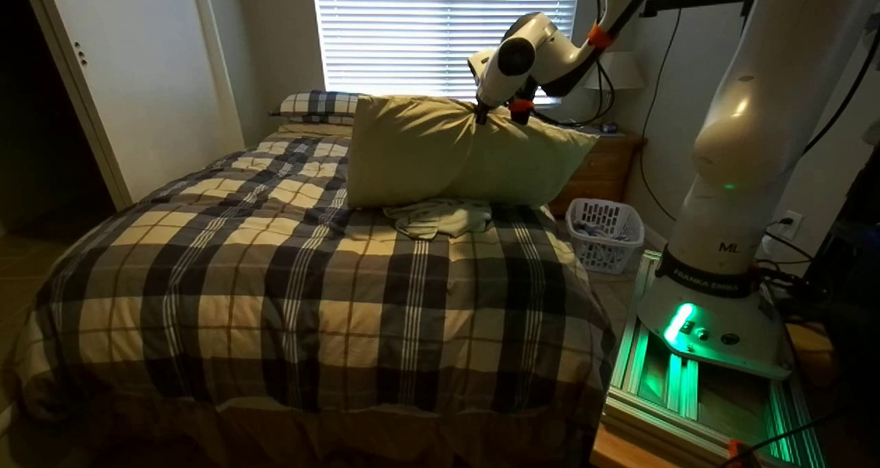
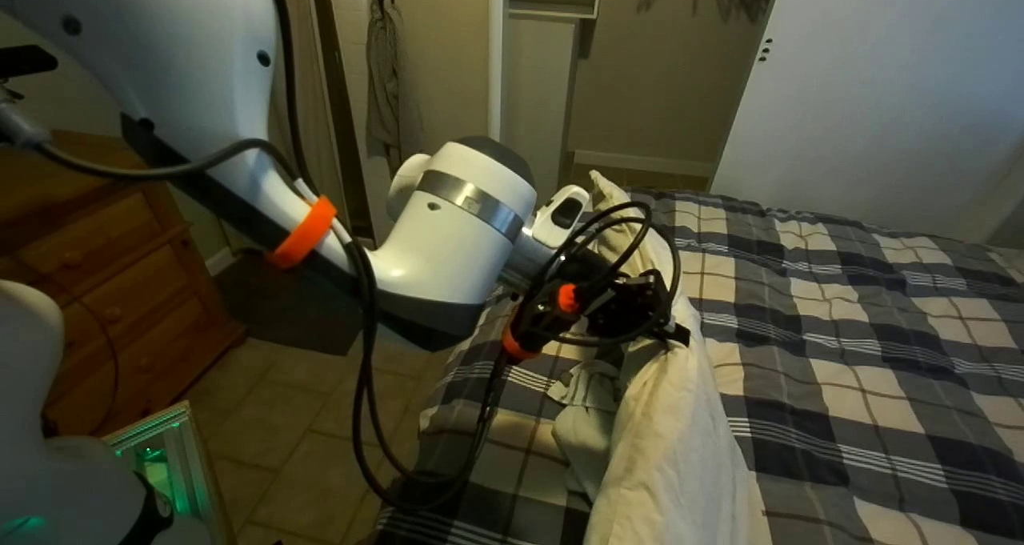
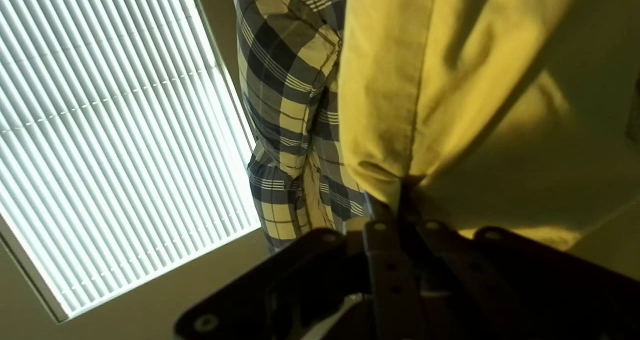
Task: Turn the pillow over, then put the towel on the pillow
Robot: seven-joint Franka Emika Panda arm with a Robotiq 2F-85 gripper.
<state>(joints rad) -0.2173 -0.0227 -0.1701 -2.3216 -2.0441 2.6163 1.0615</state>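
Observation:
The pale yellow-green pillow [image 1: 412, 159] stands on its long edge on the plaid bed, leaning slightly; it also shows edge-on in an exterior view [image 2: 672, 441]. My gripper [image 1: 481, 114] is shut on the pillow's top edge and bunches the cloth. In the wrist view, the fingers [image 3: 400, 205] pinch the pillow's seam [image 3: 385, 105]. The pale green towel [image 1: 440, 218] lies crumpled on the bed against the pillow's bottom edge. It also shows on the arm's side of the pillow [image 2: 582, 433], partly hidden behind it. The towel is not visible in the wrist view.
The plaid bedspread [image 1: 275, 303] covers the bed. Plaid pillows [image 1: 320, 104] lie at its head. A white basket [image 1: 605, 238] stands on the floor between bed and robot base. A wooden nightstand [image 1: 605, 165] with a lamp [image 1: 619, 71] stands behind. Cables [image 2: 364, 369] hang from the arm.

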